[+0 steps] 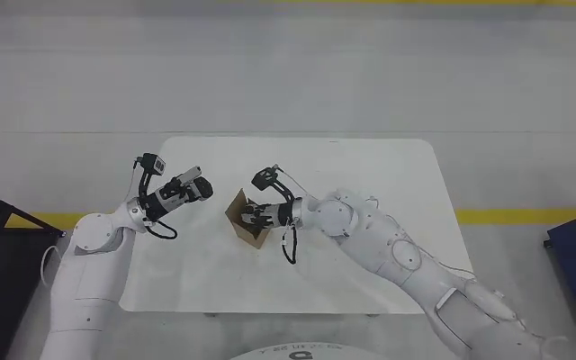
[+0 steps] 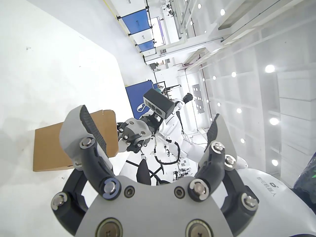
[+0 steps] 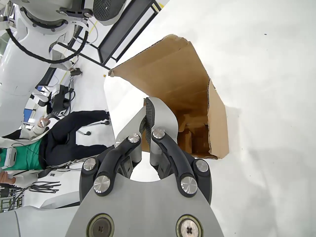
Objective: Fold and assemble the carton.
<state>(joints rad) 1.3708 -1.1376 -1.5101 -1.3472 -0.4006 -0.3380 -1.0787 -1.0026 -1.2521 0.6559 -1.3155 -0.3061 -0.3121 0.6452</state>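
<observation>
For folding, the carton point(image 1: 238, 214) is steadied by the right gripper point(image 3: 147, 114), pinched on its wall; at ten o'clock the left gripper point(image 2: 149, 115) is held wide open, empty.

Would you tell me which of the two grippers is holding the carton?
The right gripper: its fingers are pinched shut on a wall of the carton, while the left gripper is wide open and apart from it.

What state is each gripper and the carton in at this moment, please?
carton: opened out into a box shape, one end open, resting on the table.
right gripper: shut on the carton's wall.
left gripper: open, empty, apart from the carton.
</observation>
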